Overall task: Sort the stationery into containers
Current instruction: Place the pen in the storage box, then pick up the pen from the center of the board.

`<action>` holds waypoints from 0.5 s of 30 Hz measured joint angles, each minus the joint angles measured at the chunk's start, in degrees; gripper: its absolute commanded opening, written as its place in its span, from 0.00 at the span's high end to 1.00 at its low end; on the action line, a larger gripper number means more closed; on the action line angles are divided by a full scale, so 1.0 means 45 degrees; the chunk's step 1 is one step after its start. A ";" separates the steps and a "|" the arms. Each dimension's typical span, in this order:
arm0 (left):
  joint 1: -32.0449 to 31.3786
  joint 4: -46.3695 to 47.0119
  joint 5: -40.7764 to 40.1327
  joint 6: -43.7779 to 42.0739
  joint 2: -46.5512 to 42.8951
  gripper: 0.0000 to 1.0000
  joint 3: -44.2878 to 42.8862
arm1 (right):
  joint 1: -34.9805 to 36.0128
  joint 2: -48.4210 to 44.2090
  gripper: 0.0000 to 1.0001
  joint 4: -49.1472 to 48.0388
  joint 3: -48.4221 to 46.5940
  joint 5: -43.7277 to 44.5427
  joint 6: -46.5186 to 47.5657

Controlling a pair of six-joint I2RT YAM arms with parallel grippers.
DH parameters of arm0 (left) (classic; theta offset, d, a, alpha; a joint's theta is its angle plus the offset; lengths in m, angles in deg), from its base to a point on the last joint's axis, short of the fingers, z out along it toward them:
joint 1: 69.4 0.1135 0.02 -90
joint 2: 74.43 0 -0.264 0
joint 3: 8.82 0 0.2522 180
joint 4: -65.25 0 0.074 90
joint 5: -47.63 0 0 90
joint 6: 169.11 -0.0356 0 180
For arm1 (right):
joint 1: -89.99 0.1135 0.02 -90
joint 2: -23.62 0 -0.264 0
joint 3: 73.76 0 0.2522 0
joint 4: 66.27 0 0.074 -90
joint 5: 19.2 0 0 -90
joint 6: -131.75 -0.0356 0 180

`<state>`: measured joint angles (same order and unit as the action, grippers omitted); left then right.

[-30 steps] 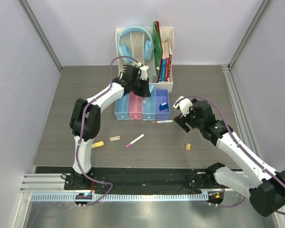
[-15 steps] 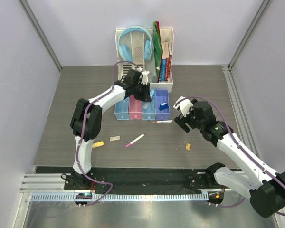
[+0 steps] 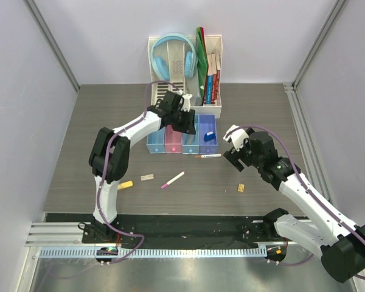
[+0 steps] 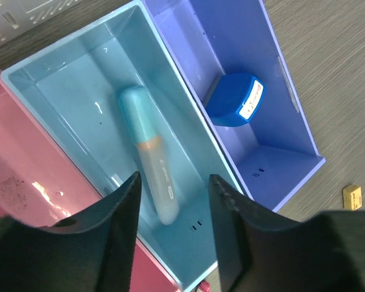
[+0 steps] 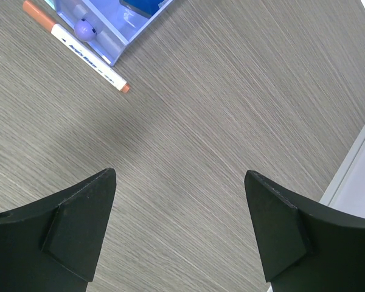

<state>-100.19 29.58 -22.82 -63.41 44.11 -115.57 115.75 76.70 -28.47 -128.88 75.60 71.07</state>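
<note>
Left tool [image 4: 173,182] half-spread, right tool [image 5: 179,176] spread wide, both empty.

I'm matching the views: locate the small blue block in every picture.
Top external: blue block near centre, inside the purple-blue bin.
Left wrist: upper right, in that bin.
Right wrist: dark-blue sliver at the top edge, probably it.
Shared landmark: the purple-blue bin.

1. In the left wrist view, the pink bin [image 4: 24,176] runs off the left edge, and the left claw [image 4: 173,182] covers its near end.
2. Only a corner of the purple-blue bin [image 5: 103,27] shows in the right wrist view, cut by the top edge.
3. From above, the left claw hides the far ends of the pink bin and the light-blue bin [image 3: 190,145].
4. The grey block [image 3: 147,177] is too small for detail.
</note>
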 measured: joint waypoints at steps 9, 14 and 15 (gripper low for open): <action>0.0000 -0.0316 0.0097 -0.0384 -0.0316 0.46 -0.0457 | 0.0000 -0.0165 0.08 -0.0010 0.0029 -0.0015 -0.0005; 0.0024 -0.1676 0.0316 -0.2618 -0.1768 0.32 -0.1200 | 0.0000 -0.0170 0.08 -0.0005 0.0034 -0.0063 0.0000; 0.0053 -0.2069 0.0335 -0.3390 -0.2419 0.27 -0.1219 | 0.0000 -0.0185 0.08 -0.0005 0.0034 -0.0092 0.0000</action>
<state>-99.95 20.26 -21.32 -78.67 33.23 -121.06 115.75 75.87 -28.50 -128.73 75.18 71.07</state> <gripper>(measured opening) 0.630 0.920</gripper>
